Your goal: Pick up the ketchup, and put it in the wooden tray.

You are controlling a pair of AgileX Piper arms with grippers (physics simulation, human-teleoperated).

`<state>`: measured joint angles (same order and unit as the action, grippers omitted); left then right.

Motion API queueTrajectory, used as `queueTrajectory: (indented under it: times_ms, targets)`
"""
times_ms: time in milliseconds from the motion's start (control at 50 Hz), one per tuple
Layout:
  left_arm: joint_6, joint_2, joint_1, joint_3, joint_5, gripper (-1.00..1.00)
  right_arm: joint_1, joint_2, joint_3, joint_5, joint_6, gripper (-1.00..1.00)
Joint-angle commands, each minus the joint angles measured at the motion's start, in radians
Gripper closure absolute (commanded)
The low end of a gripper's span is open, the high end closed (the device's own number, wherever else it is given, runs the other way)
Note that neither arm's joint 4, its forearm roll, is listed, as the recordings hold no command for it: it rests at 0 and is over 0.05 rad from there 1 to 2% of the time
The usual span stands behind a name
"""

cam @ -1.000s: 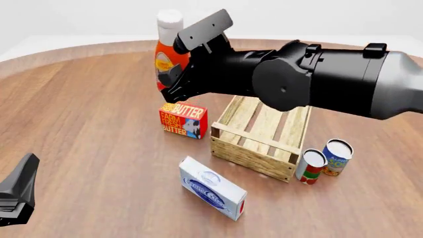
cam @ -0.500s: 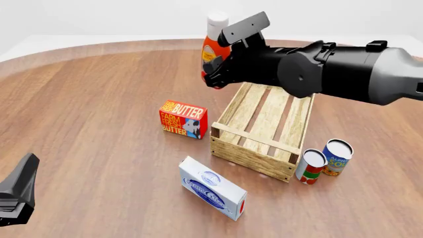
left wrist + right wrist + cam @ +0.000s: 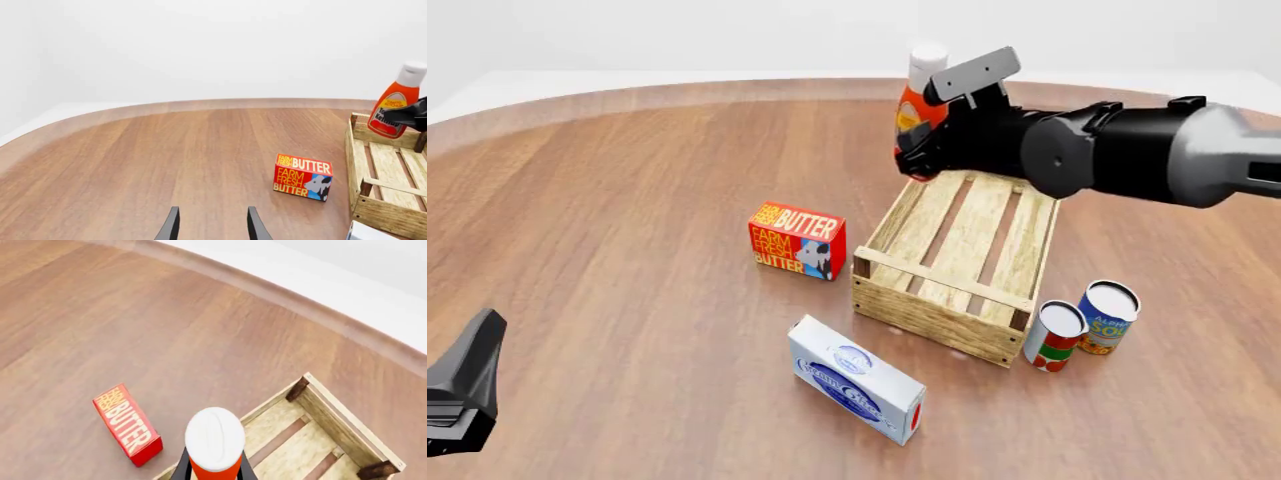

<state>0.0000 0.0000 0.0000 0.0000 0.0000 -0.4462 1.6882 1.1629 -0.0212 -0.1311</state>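
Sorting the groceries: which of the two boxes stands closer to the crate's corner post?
The red butter box, standing beside the wooden tray; the blue-white box lies farther forward.

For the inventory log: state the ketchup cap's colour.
White; the ketchup cap shows best in the right wrist view.

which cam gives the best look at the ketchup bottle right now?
Left wrist view: the ketchup shows cap, body and label side-on, only its right side masked by the right gripper. Front view shows it small and half hidden behind the arm. Right wrist view shows mostly the white cap from above.
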Motion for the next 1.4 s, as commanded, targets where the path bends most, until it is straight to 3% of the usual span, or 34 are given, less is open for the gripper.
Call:
queueTrajectory:
  times_ms: [20, 420, 1400]
  targets:
    - [0.0, 0.0, 0.0, 0.0, 0.0, -1.0, 0.06, 0.026, -0.009, -0.034, 0.008, 1.0]
    - [0.0, 0.0, 0.0, 0.0, 0.0, -1.0, 0.164, 0.091, -0.051, -0.111, -0.013, 1.0]
    - [0.0, 0.0, 0.0, 0.0, 0.0, -1.0, 0.216, 0.25, -0.094, -0.208, 0.003, 1.0]
